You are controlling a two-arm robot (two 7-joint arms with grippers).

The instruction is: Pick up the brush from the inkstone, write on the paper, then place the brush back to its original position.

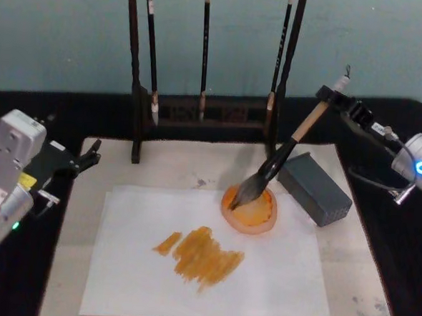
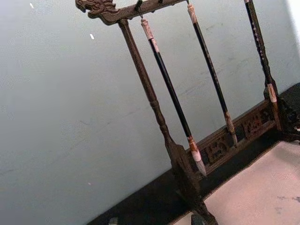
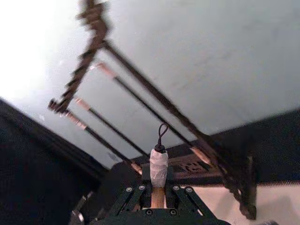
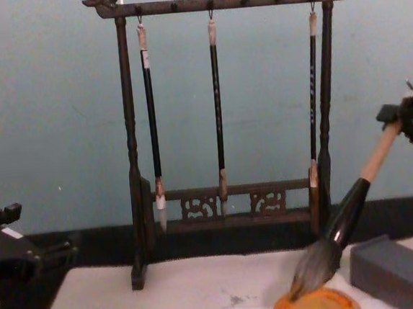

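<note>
Your worktop: black, under one pale mat. On the mat you have paper, near; inkstone at its far right corner; grey block, right; brush rack, far.

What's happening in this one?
The right tool grips the thick tan-handled calligraphy brush by its white-wrapped top, bristles resting in the round orange inkstone dish. The off-white paper sheet bears broad orange strokes, but the new writing is still to come. The left tool sits parked off to the left.
</note>
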